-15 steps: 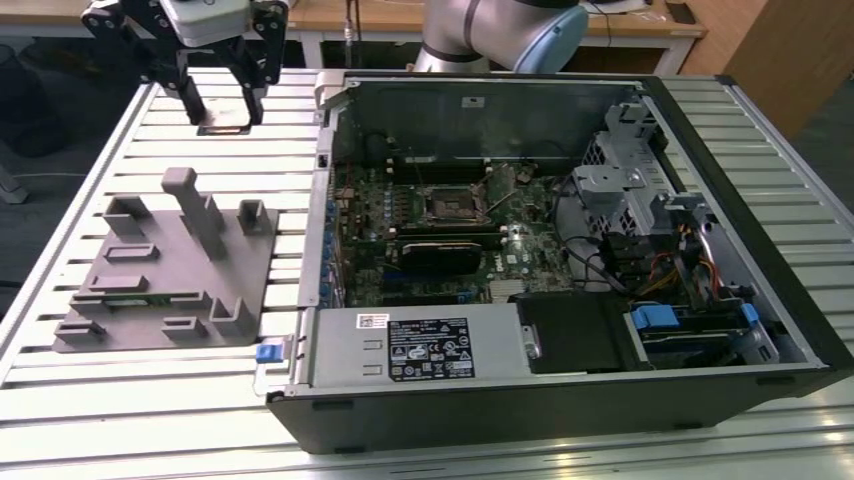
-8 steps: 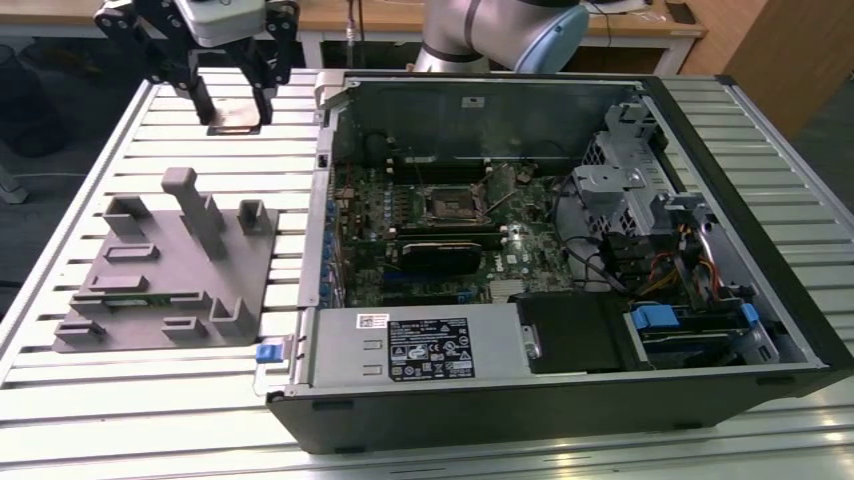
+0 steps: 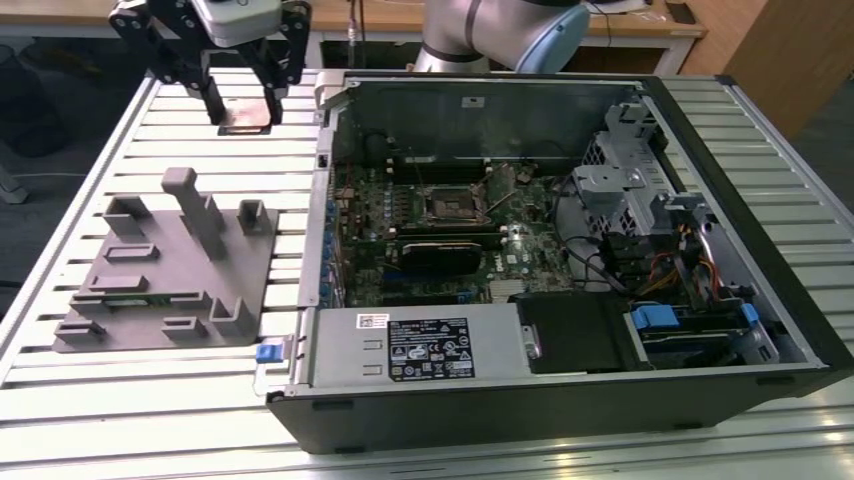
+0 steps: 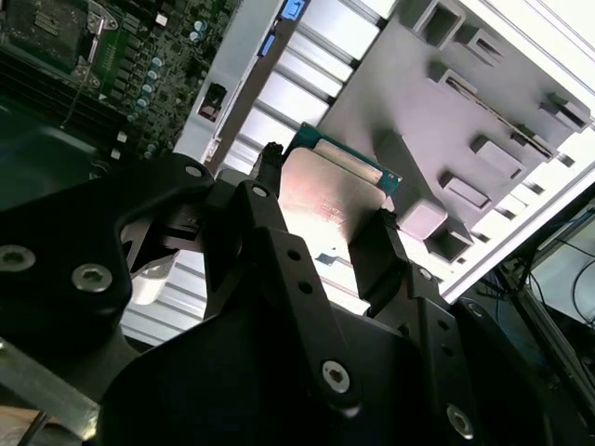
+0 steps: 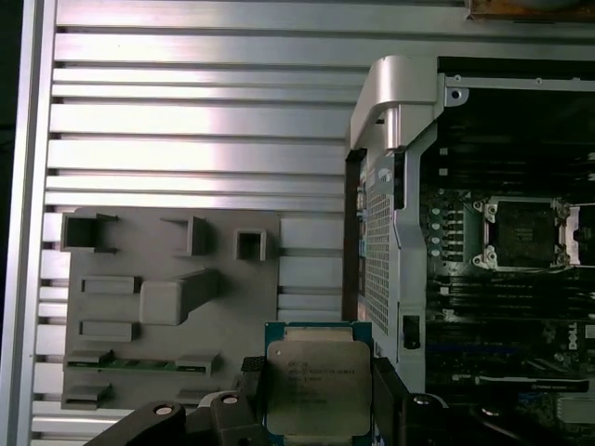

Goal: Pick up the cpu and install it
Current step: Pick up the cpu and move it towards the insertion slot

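- Hand point(image 4: 325, 186) up close, what's it doing?
- Clamped on the cpu point(image 5: 318, 386), a finger on each side, silvery lid showing. It's held up clear of the counter point(image 5: 186, 121), over the grey holder tray's point(image 5: 232, 288) edge, beside the open PC case point(image 3: 534, 425).

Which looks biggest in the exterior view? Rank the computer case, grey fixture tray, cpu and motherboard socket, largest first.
1. computer case
2. grey fixture tray
3. cpu, held in the gripper, and motherboard socket: these look about alike, and the cpu is raised off the table, so I won't rank them.
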Available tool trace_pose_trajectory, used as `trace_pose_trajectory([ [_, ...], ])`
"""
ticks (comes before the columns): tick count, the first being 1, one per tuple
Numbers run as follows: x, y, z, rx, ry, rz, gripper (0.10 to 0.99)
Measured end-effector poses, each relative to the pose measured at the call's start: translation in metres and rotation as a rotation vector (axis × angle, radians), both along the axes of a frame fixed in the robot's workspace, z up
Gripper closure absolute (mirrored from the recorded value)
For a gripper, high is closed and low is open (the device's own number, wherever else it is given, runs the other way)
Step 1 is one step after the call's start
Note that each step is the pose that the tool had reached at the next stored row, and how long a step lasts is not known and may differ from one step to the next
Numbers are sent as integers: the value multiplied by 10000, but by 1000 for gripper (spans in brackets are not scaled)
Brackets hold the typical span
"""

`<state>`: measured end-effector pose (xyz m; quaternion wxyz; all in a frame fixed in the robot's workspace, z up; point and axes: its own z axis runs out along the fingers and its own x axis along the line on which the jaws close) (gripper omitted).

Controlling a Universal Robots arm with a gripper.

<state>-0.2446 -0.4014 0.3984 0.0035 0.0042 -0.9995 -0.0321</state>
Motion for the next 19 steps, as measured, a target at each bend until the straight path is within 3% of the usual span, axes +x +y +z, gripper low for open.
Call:
trace_pose_trajectory([
  [19,218,0,0,0,0,1,545],
])
